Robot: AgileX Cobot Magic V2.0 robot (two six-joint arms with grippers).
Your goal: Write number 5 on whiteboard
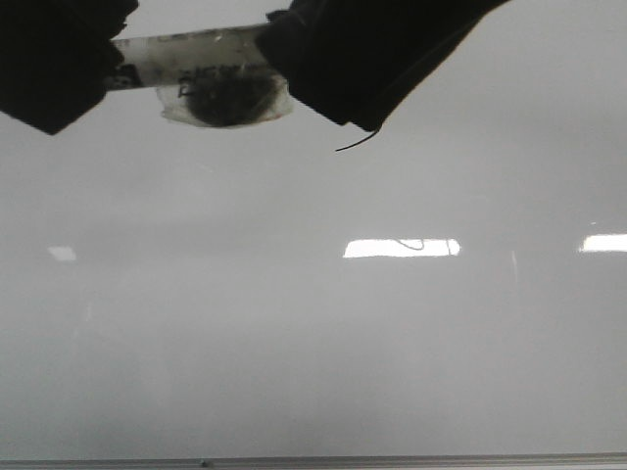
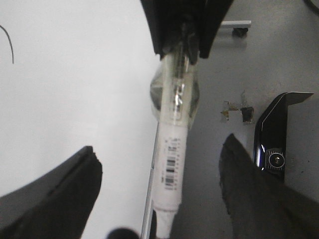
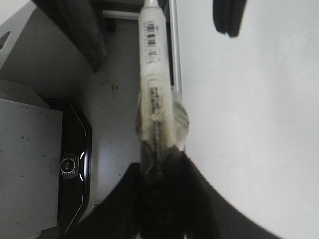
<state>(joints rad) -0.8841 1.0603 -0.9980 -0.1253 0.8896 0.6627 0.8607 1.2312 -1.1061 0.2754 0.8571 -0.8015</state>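
Glossy whiteboard (image 1: 313, 352) filled the surface; right gripper (image 3: 160, 164) clamped a light, stiff, slippery marker (image 3: 153, 64) by its taped barrel, left gripper (image 2: 159, 189) spread wide, empty.

A grey floor (image 2: 279, 55) lies beyond the bench, dull and speckled, with a small patch of chipped or stained marks (image 2: 234, 110) on it. A glossy black base unit (image 3: 72, 164) with a thin lit edge and a round emblem sits on the floor beside a pale grey panel (image 3: 27, 164). A pale bar on small dark feet (image 2: 237, 25) stands farther off. Lighting is even and dim.
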